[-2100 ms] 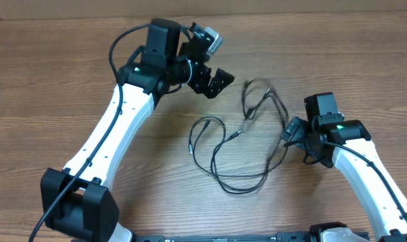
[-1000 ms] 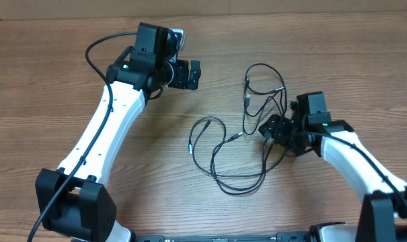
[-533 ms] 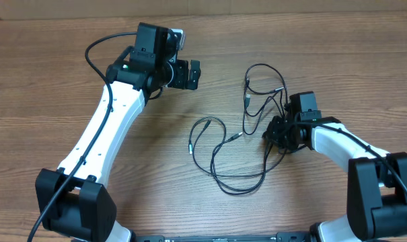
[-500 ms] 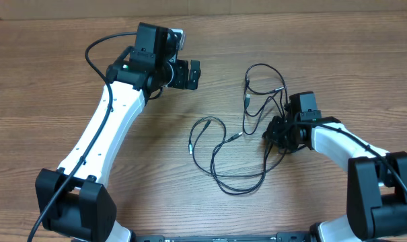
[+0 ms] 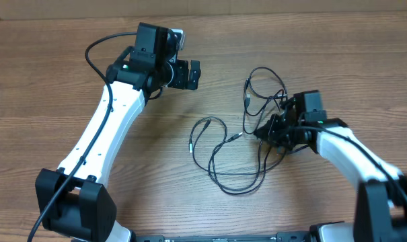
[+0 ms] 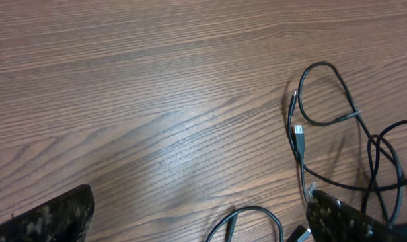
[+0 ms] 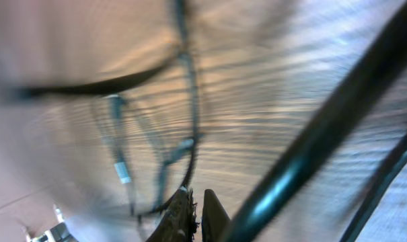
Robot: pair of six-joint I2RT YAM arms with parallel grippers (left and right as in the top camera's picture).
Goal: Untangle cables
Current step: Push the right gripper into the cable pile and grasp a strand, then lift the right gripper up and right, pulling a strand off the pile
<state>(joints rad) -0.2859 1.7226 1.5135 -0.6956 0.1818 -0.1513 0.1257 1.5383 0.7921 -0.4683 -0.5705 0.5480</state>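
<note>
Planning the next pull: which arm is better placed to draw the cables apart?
Right: the right gripper is shut on the cables at the tangle; the left gripper hangs open, away from them.

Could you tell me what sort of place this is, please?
Likely a robotics lab bench: a white left arm and right arm mounted at a wood-grain table, with thin black cables laid out between them.

On the wood table (image 5: 338,54), thin black cables (image 5: 238,192) lie in loose loops at centre, knotting together toward the right. The right gripper (image 5: 264,132) sits low in that knot, closed on a strand. The left gripper (image 5: 190,74) hangs apart at upper left, fingers spread, touching no cable.
</note>
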